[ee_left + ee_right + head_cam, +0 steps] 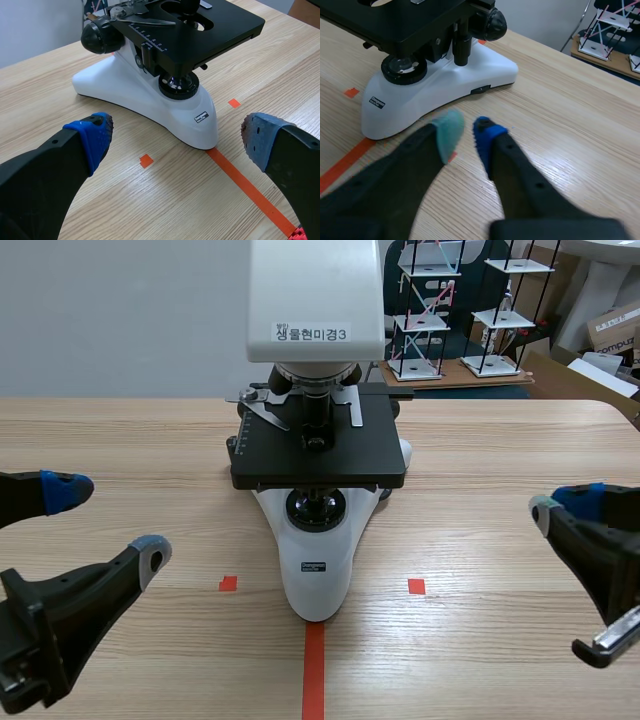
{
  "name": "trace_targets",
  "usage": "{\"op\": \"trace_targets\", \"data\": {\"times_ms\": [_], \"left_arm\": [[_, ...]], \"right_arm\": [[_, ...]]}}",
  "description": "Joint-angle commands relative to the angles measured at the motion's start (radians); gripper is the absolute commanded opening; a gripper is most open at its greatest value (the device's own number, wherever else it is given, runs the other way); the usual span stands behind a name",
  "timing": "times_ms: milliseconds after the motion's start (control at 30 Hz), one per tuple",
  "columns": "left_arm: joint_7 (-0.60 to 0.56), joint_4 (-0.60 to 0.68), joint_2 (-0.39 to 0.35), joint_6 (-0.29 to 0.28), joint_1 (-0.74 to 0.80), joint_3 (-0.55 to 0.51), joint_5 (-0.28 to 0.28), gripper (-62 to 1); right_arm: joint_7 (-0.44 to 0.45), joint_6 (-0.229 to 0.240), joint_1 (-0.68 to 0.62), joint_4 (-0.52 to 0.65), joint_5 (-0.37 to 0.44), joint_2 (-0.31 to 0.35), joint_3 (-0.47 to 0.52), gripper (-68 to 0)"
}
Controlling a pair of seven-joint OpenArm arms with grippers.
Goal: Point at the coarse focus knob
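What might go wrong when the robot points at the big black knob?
The right gripper might bump the black stage that overhangs near the coarse focus knob. Pushing too hard might slide the microscope across the table. The stage control hangs close by, so it might point there instead.

The microscope has a white base and head. Its stage is black, with white graduation marks along the 9 o'clock edge. The head label is white with black characters, and the base badge is black with pale lettering. The coarse focus knob is black.

The table is light wood with fine grain lines. The tape marks are orange-red: a stripe at 6 o'clock of the base, and squares at 8 o'clock and 4 o'clock.

The left gripper has black fingers, with one bright blue pad and one grey-blue dotted pad. The right gripper has black fingers, with one pale grey-green pad and one blue pad.
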Motion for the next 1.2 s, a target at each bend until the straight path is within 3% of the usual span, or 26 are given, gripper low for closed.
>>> {"op": "trace_targets", "data": {"times_ms": [0,667,833,1167], "left_arm": [[-0.008,0.006,0.003,0.000,0.005,-0.004,-0.010,-6.9],[-0.008,0.006,0.003,0.000,0.005,-0.004,-0.010,-6.9],[-0.008,0.006,0.003,0.000,0.005,-0.004,-0.010,-6.9],[-0.008,0.006,0.003,0.000,0.005,-0.004,-0.010,-6.9]], "right_arm": [[0.021,-0.005,0.018,0.011,0.002,0.011,0.001,-67.9],[0.011,-0.023,0.135,-0.006,-0.013,0.013,0.001,-67.6],[-0.071,-0.023,0.230,-0.006,-0.008,0.013,0.001,-67.6],[-0.232,-0.023,0.450,0.009,0.079,0.034,0.001,-67.6]]}}
